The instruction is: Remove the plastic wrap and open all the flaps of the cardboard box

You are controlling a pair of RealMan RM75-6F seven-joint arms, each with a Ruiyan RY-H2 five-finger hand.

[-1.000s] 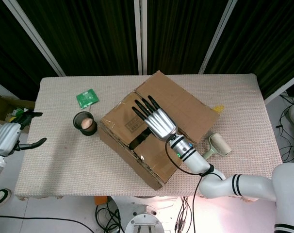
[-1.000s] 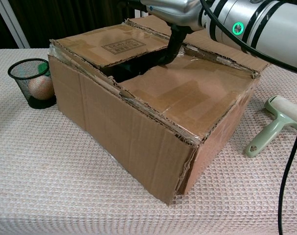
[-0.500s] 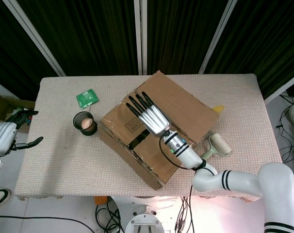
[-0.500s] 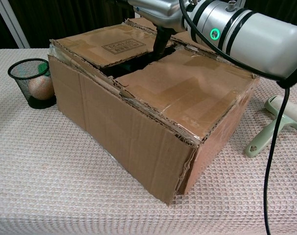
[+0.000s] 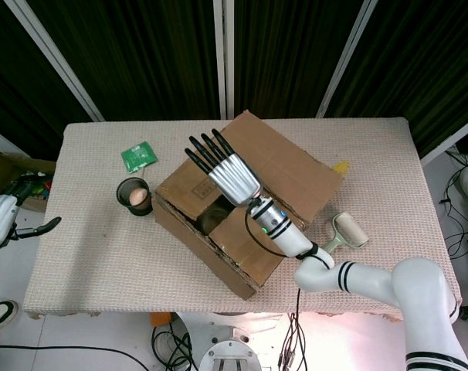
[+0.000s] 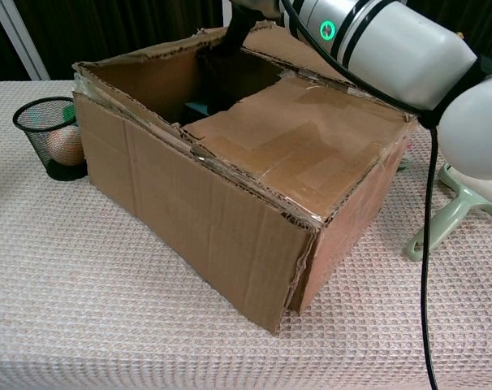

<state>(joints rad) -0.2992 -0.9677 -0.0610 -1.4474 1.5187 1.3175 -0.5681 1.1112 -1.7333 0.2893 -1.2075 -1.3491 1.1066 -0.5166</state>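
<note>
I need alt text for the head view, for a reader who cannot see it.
The right robot hand, fingers spread, hovers above a partly opened cardboard box on a cloth-covered table. A mesh cup, green packet and lint roller lie around it.

A brown cardboard box (image 5: 242, 209) is set askew at the middle of the surface (image 5: 87, 255). One top flap is raised on the left, exposing a dark opening; the near flap lies flat.

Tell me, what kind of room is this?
Probably a robotics lab or test room: a cloth-covered table with dark curtains behind it, loose cables on the floor, and a cardboard box set out for practice.
</note>
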